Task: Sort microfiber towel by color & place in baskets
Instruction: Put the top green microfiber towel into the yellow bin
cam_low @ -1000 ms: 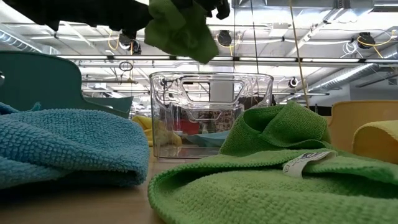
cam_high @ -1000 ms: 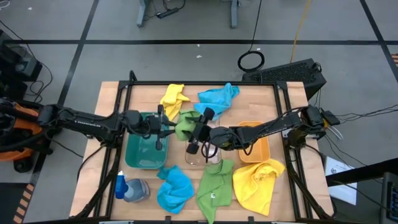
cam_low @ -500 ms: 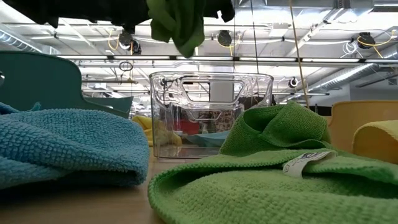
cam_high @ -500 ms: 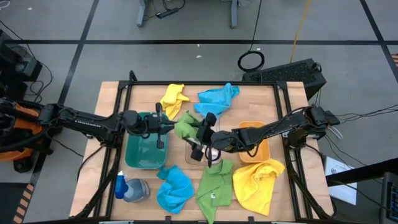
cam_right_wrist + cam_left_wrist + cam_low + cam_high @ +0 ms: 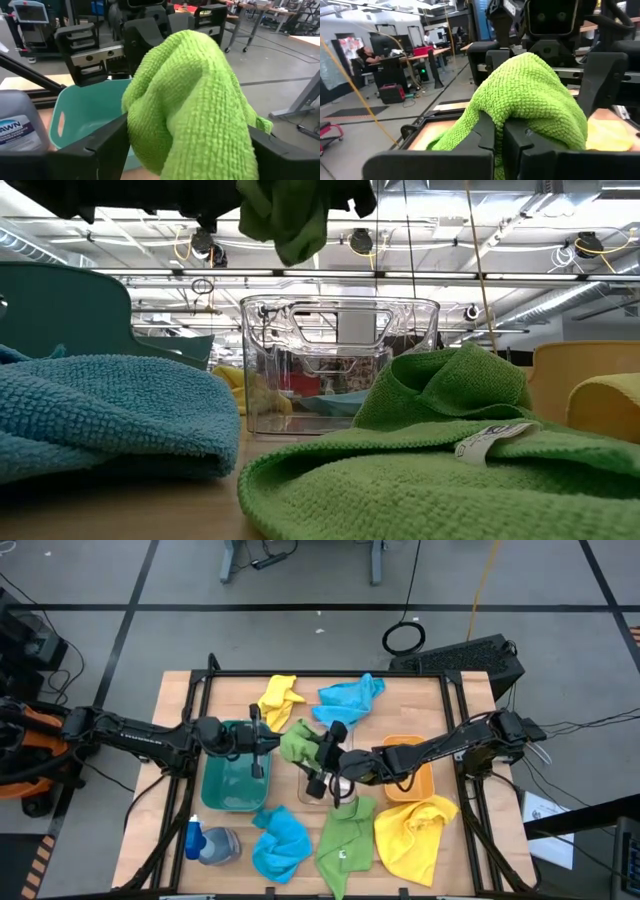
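The left gripper (image 5: 272, 745) is pinched tight on a green towel (image 5: 296, 743) held in the air between the green basket (image 5: 233, 780) and clear basket (image 5: 325, 790). The right gripper (image 5: 322, 752) stands spread around the same towel (its fingers flank the cloth). The orange basket (image 5: 408, 772) sits further right.

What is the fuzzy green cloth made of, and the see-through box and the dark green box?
The green cloth held between both grippers looks like soft microfiber: its surface is covered in tiny nubby loops, with no shine. The see-through box looks like hard clear plastic, glossy, since the room shows through its walls. The dark green box also seems to be plastic, smooth and solid-coloured, with a moulded handle slot.
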{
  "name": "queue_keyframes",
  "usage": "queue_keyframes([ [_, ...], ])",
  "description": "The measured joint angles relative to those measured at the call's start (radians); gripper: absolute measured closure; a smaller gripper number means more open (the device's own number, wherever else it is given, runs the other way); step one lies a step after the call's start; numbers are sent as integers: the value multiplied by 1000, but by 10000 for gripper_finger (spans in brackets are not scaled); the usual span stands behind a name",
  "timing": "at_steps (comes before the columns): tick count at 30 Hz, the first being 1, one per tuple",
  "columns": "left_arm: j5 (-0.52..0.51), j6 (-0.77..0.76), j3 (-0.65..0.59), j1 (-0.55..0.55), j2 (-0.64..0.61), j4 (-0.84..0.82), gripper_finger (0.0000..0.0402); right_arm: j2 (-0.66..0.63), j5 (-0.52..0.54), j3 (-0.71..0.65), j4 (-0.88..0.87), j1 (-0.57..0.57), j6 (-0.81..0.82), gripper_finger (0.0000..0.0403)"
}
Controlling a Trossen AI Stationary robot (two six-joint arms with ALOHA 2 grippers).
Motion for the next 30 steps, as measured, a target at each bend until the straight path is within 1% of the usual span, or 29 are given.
queue_keyframes([
  [2,55,-15,0,0,0,0,387,0,-1,0,0,-6,0,126],
  [4,109,-24,0,0,0,0,385,0,-1,0,-1,-13,1,136],
  [7,139,-35,0,0,0,0,383,0,-6,0,0,-22,3,171],
  [9,144,-61,0,0,0,0,380,0,-9,0,0,-21,-4,207],
  [12,147,-76,0,0,0,-1,359,0,-8,0,-2,-21,-29,278],
  [15,149,-76,0,0,-1,-22,318,0,-5,-1,-15,-21,-58,355],
  [16,151,-76,0,0,-1,-35,302,0,-5,-1,-23,-21,-72,376],
  [17,151,-76,0,0,-1,-50,283,-1,-5,-1,-32,-21,-84,386],
  [18,151,-76,0,0,-1,-63,265,-6,-4,-1,-47,-21,-92,388],
  [21,152,-76,0,-1,-1,-84,215,-32,0,-2,-104,-19,-93,375],
  [24,154,-77,0,-1,-1,-89,181,-76,9,-2,-198,-12,-68,373],
  [26,155,-77,0,-1,-1,-90,171,-105,11,-1,-282,-7,-36,379],
  [30,155,-78,0,-1,-1,-95,167,-169,11,-1,-409,6,40,390],
])
